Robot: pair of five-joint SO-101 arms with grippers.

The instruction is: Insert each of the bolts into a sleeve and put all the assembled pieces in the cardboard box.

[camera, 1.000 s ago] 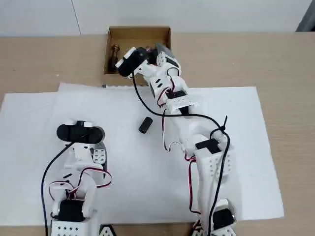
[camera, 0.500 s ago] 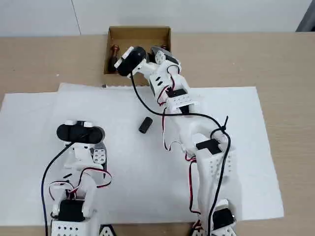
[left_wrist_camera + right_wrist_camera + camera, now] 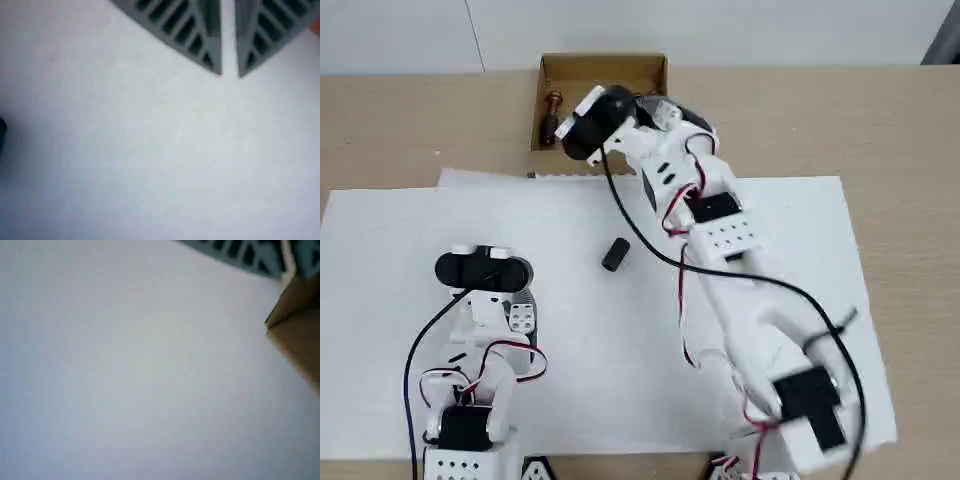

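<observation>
The cardboard box (image 3: 603,62) stands at the table's far edge. Inside it, by the left wall, lies a brown bolt piece (image 3: 552,110). One black sleeve (image 3: 614,254) lies on the white paper (image 3: 400,240), in front of the box. My right arm stretches to the box, with its gripper (image 3: 665,105) over the box's right part. A corner of the box (image 3: 297,335) is close to it in the right wrist view. My left gripper (image 3: 230,74) hangs shut over bare paper at the near left, holding nothing.
The paper sheet covers most of the table between the arms and the box. Bare wooden table (image 3: 900,120) lies to the right of the box and beyond the paper. The right arm's cable (image 3: 640,235) runs just past the sleeve.
The right arm has swung its elbow out to the right, and its wrist has shifted right over the box. The bolt piece in the box is still in view. The left arm and the sleeve have stayed put.
</observation>
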